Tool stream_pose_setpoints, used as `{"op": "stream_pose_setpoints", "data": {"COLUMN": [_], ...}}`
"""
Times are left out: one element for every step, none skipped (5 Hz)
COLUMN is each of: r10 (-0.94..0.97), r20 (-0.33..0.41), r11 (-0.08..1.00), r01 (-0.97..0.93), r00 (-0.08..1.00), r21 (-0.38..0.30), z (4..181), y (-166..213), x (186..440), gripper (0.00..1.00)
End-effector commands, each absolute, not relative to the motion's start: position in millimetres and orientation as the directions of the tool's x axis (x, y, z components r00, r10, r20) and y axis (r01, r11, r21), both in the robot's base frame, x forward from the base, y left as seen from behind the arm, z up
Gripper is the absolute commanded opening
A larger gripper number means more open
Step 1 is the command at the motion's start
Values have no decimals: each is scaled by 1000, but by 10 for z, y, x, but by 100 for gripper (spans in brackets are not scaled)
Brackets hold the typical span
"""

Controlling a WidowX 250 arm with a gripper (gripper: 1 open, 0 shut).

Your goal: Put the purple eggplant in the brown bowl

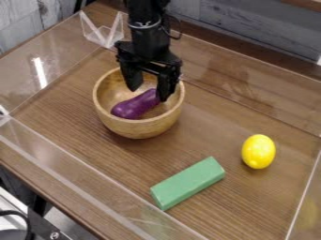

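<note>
The purple eggplant (135,105) lies on its side inside the brown bowl (119,125), at the left middle of the table. My gripper (149,87) hangs straight down over the bowl, just above the eggplant's right end. Its two black fingers (130,81) stand open, wide apart, with nothing between them. The eggplant's stem end is hidden behind the right finger.
A yellow lemon (258,151) sits at the right of the wooden table (238,94). A green block (189,183) lies near the front edge. Clear plastic walls (51,66) ring the table on the left and front.
</note>
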State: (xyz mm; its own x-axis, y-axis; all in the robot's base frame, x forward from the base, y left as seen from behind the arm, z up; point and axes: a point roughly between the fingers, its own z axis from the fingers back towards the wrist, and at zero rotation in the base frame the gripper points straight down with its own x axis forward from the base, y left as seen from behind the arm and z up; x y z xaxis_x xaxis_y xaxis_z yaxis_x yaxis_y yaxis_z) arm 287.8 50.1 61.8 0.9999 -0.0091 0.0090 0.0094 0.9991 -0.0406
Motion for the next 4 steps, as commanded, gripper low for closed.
{"op": "stream_pose_setpoints", "data": {"r10": [0,4,9,13], "r20": [52,47,42,36], "r11": [1000,1000,1000,1000], "r01": [1,-4,-8,-13], "r00": [999,999,999,999], "r21": [-21,-17,-12,-6], "z": [691,650,606,560], "y": [515,511,506,503], "x": [2985,2989,2991,2991], "gripper": [100,100,100,100]}}
